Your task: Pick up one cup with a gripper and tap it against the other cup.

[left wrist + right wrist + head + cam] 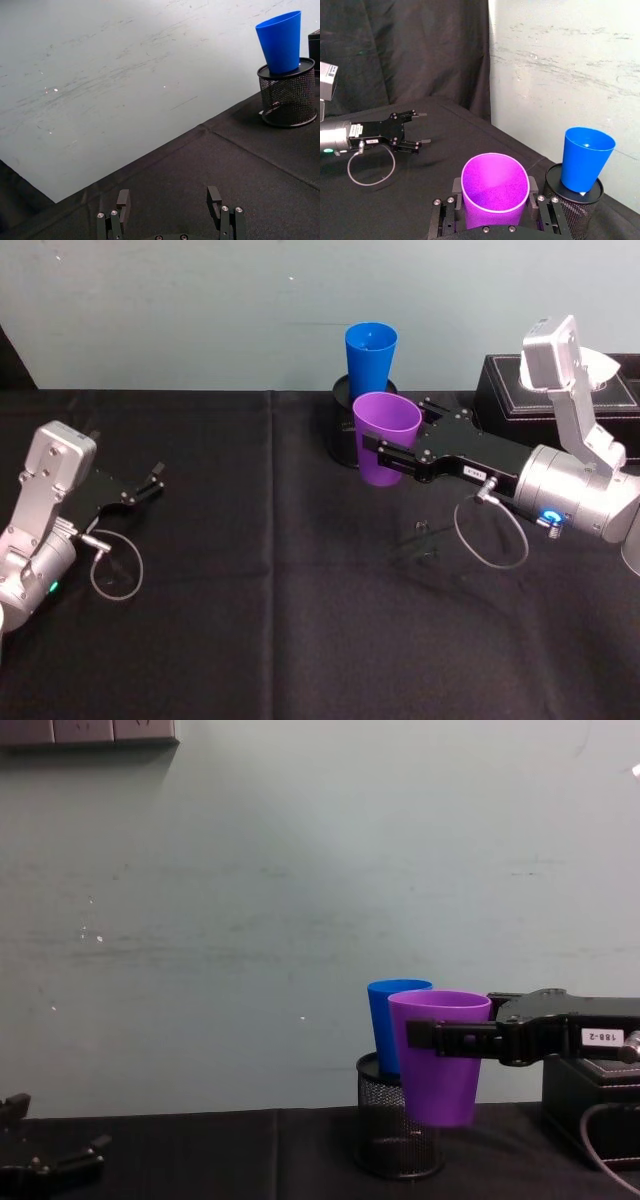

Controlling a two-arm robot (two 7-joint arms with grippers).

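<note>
Head view: the right gripper (392, 440) reaches in from the right and clamps the purple cup (386, 430), one finger on each side of the cup just below its rim. Cup upright, mouth open to the top. Chest view puts it clear of the black cloth (300, 590), hanging in front of the black mesh pen holder (385, 1145). The blue cup (371, 355) stands upright with its base set in the top of that holder, near the pale wall (250, 920). Right wrist view: purple cup just beside the blue one, a narrow gap between them, no contact visible. A black box (560, 395) sits behind the right arm. The left gripper (152, 483) lies low over the cloth on the left, well apart from both cups; left wrist view shows its fingers spread wide with nothing between them.
</note>
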